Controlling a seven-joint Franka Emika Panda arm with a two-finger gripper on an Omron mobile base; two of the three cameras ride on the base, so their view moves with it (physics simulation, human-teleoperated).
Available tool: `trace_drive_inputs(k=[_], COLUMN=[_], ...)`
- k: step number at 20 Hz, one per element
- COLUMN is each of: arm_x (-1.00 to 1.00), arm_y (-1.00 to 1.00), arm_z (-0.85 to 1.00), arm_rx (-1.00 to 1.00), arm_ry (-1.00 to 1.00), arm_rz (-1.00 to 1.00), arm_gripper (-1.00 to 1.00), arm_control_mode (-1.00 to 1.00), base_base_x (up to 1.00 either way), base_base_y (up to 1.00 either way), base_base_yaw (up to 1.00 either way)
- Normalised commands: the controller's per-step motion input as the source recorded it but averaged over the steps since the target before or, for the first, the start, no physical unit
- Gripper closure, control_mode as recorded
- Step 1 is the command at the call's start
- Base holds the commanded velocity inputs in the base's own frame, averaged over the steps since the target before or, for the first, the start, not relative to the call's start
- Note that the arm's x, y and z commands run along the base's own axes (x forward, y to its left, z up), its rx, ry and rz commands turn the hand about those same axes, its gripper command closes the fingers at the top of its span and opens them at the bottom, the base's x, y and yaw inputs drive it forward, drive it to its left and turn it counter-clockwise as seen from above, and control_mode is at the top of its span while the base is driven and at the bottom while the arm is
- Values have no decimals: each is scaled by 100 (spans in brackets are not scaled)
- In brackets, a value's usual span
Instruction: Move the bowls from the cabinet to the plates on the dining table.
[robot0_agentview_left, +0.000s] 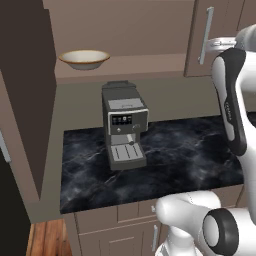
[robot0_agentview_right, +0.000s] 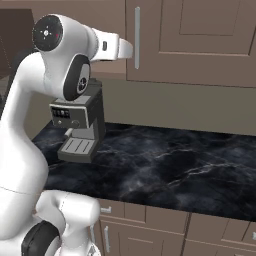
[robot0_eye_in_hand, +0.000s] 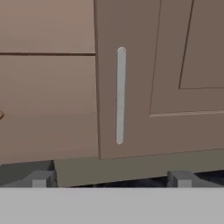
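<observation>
Facing the cabinet at close range, the gripper has its two finger tips spread wide apart with nothing between them. Landmark: the silver bar handle on the closed door. In the hand view the gripper sits just below that handle, tips either side of it, not touching. Left of the handle the cabinet stands open, showing a plain brown shelf. The cream bowl with tan outside sits upright on that shelf, well left of the handle in the left base view; only its rim edge peeks in at the left border of the hand view. Below the shelf and left of the handle, a grey coffee machine stands on the black marble counter. Second bowl, plates and dining table: can't tell where. The white arm reaches up toward the handle in the right base view.
</observation>
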Motion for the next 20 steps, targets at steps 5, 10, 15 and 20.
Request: trace_drive_inputs(k=[5, 10, 15, 20], arm_x=[26, 20, 25, 26], arm_y=[-8, -13, -5, -7], arm_z=[0, 0, 0, 0], arm_rx=[1, 1, 0, 0], arm_ry=[0, 0, 0, 0], arm_rz=[1, 1, 0, 0], arm_gripper=[-100, -100, -100, -100], arm_control_mode=[-100, -100, -100, -100], base_base_x=[0, 0, 0, 0], base_base_y=[0, 0, 0, 0], base_base_yaw=[0, 0, 0, 0])
